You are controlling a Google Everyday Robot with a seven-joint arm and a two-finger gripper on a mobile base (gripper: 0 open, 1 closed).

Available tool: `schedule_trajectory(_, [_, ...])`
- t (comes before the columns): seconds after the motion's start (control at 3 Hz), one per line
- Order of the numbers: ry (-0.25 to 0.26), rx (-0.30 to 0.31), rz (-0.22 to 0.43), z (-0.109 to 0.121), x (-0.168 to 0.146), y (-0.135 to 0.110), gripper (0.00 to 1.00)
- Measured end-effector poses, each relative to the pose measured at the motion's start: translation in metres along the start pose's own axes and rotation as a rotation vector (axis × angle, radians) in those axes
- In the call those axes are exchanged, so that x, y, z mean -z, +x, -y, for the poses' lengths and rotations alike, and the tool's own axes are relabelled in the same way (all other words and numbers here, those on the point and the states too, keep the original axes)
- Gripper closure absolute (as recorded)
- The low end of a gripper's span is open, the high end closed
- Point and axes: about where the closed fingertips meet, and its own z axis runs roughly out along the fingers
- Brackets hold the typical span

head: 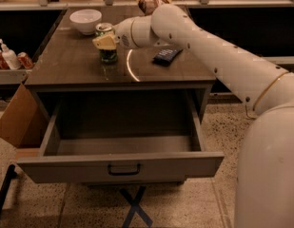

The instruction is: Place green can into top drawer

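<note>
At the green can point(108, 56), gripper point(105, 42)

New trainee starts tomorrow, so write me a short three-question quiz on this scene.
1. True or false: the top drawer is shut.
2. Where is the end effector? A: at the green can. B: inside the drawer. C: on the drawer's handle.
3. Fill in: the green can stands on the ____, in front of the white bowl.
Key: 1 false, it is pulled open. 2 A. 3 tabletop.
</note>
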Motion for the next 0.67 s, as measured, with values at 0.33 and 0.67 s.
schedule_trajectory(0.33, [-0.024,0.008,0.025,-0.0056,-0.0026,-0.0005,0.78])
schedule_trajectory(0.67, [-0.042,0.016,0.045,-0.0099,-0.0013,-0.001,1.0])
